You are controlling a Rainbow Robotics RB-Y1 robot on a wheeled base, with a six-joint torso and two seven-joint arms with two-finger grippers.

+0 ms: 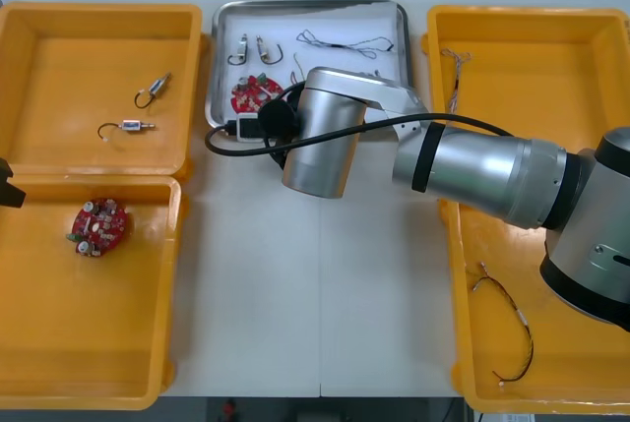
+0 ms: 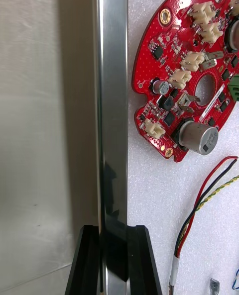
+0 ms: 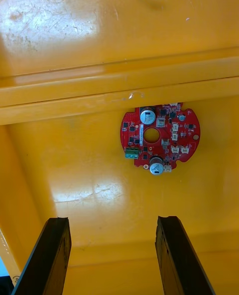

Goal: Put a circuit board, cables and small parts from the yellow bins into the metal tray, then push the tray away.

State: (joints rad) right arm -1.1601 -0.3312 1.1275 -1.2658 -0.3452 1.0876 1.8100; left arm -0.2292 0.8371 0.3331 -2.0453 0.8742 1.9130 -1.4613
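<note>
The near rim of the metal tray [image 1: 325, 5] is pinched between the black fingers of the right gripper [image 2: 113, 231], with the right arm stretched across the table from the tray's right. Inside the tray, just beyond the clamped rim, a round red circuit board [image 2: 189, 71] is seen flat on the white floor, and a red, black and yellow cable [image 2: 201, 203] is laid beside it. Two small metal parts [image 1: 239, 50] are set toward the tray's far left corner, and a thin twisted cable [image 1: 345, 44] toward its far right. To the tray's near left, the left gripper [image 3: 112, 221] is held with fingers spread wide above a yellow bin [image 1: 59, 324], in which a second circuit board [image 3: 159, 138] is seen. Two more small parts [image 1: 157, 85] are seen in the far bin [image 1: 59, 48] at the tray's left, and a black cable [image 1: 530, 341] in the near bin [image 1: 581, 363] at its right
</note>
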